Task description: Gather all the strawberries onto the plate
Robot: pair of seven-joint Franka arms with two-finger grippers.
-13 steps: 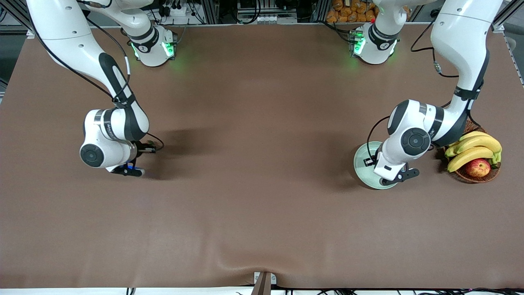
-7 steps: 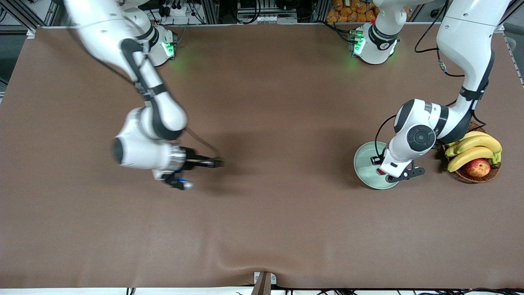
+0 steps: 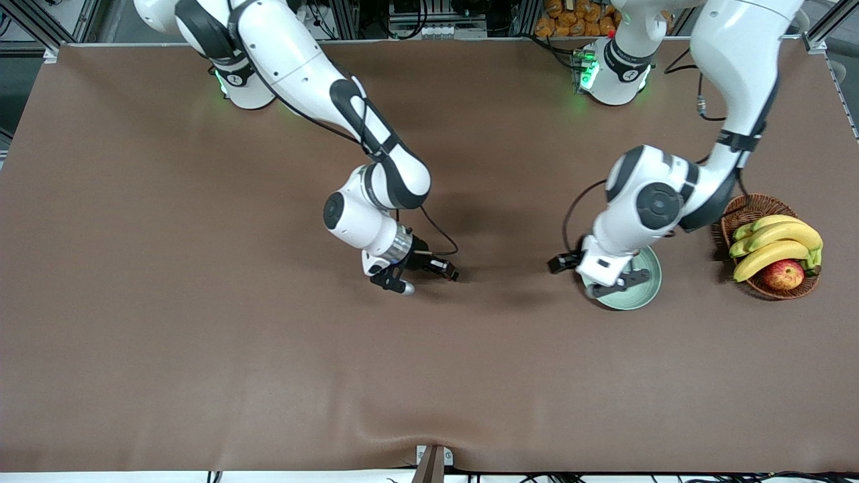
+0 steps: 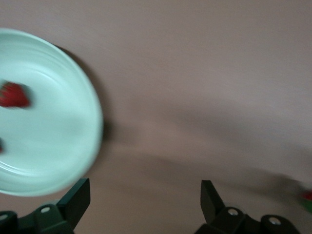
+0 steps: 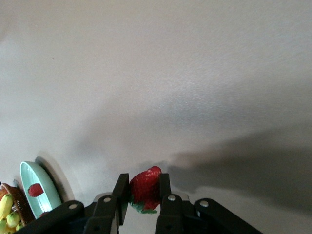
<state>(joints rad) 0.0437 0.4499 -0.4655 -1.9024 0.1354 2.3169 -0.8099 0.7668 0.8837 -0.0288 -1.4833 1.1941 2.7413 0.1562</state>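
Now the brown worktop [image 3: 201,335] spreads under both my arms. The mint plate [image 3: 644,288] sits beside the fruit basket [image 3: 772,248], toward my left arm's end. My left hand [image 4: 144,204] hangs spread wide by the plate's rim, gripping nothing; two strawberries lie in the plate. My right hand [image 5: 141,195], over mid-worktop, is clamped on another strawberry [image 5: 145,187] between its fingers.

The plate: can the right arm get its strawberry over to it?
Probably not; the plate is too far for the right arm. The right pincer is shut on a strawberry, with bare table up to the plate. The open left pincer at the plate's edge could crowd it.
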